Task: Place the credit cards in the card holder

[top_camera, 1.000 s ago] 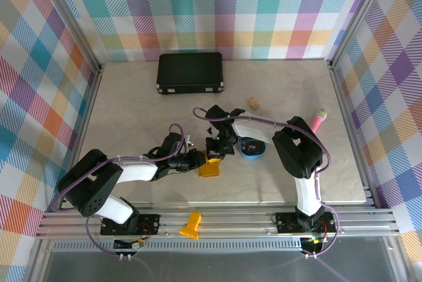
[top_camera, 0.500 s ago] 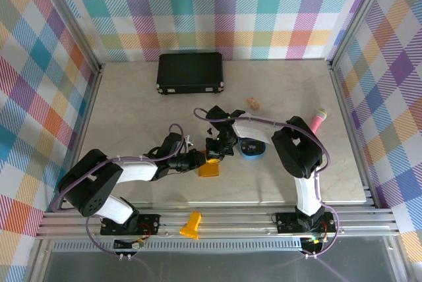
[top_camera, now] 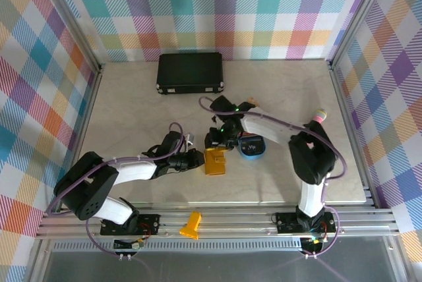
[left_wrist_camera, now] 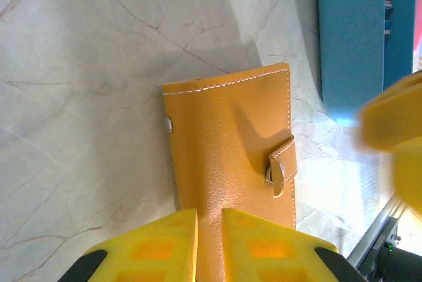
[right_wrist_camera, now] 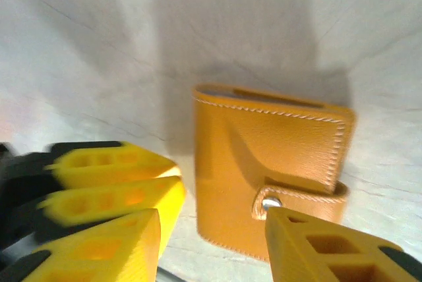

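Now that the right gripper (right_wrist_camera: 212, 219) has let go and its jaws stand apart, the card holder (left_wrist_camera: 227, 157) lies shut on the tabletop (left_wrist_camera: 79, 97), tab across. I judge nothing can go in until you reopen it. The left gripper (left_wrist_camera: 210, 219), jaws almost together, sits at its left edge. You count one card holder and one blue tray (left_wrist_camera: 349, 31) right of it.

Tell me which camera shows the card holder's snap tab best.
Left wrist: the snap tab lies sharp and unobstructed on the card holder. Right wrist shows it blurred, a right finger partly in front. In the top external view it is small but visible.
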